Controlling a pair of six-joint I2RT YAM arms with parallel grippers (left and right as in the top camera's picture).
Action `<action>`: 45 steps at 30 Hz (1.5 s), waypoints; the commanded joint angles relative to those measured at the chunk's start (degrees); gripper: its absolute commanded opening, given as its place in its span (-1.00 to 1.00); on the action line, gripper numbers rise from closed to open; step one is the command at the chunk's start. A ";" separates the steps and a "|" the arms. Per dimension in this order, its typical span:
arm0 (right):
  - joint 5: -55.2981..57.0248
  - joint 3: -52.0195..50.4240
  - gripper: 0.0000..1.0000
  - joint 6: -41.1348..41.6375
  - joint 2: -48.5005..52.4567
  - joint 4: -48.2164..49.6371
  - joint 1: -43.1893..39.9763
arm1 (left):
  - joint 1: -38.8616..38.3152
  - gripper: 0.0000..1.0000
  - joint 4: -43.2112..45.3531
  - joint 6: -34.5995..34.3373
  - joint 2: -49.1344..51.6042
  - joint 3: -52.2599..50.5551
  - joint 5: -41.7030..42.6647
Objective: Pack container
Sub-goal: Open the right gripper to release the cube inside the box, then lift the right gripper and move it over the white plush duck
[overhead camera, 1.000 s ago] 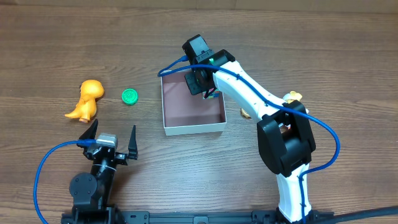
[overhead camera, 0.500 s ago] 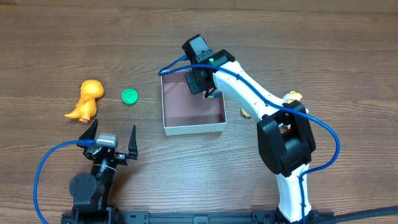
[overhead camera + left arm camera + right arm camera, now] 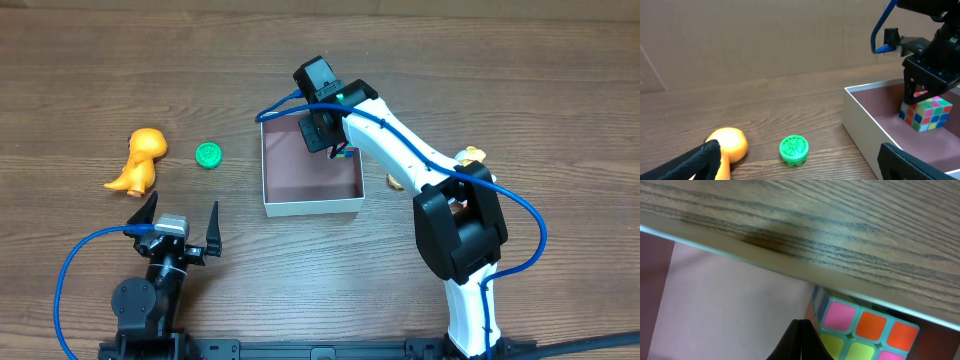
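Observation:
The container (image 3: 311, 207) is a shallow white box with a pinkish-brown floor at the middle of the table. A multicoloured cube (image 3: 927, 114) sits in its far right corner. My right gripper (image 3: 326, 140) reaches down into the container and is shut, with nothing between its fingers. In the right wrist view its tip (image 3: 801, 332) is right beside the cube (image 3: 865, 330), over the floor of the container (image 3: 725, 295). My left gripper (image 3: 180, 216) rests open near the front left. In its own view, the left gripper (image 3: 799, 172) faces a green cap (image 3: 794, 149) and an orange dinosaur (image 3: 730, 145).
The orange dinosaur (image 3: 138, 160) and green cap (image 3: 208, 154) lie on the wood left of the container. A yellowish toy (image 3: 470, 156) shows partly behind the right arm, with an orange bit (image 3: 394, 182) beside the container's right wall.

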 commanded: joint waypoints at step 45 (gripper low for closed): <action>-1.77 45.90 1.00 -0.83 -11.10 -44.63 -27.32 | 0.44 1.00 0.02 0.50 -0.52 -0.20 -0.17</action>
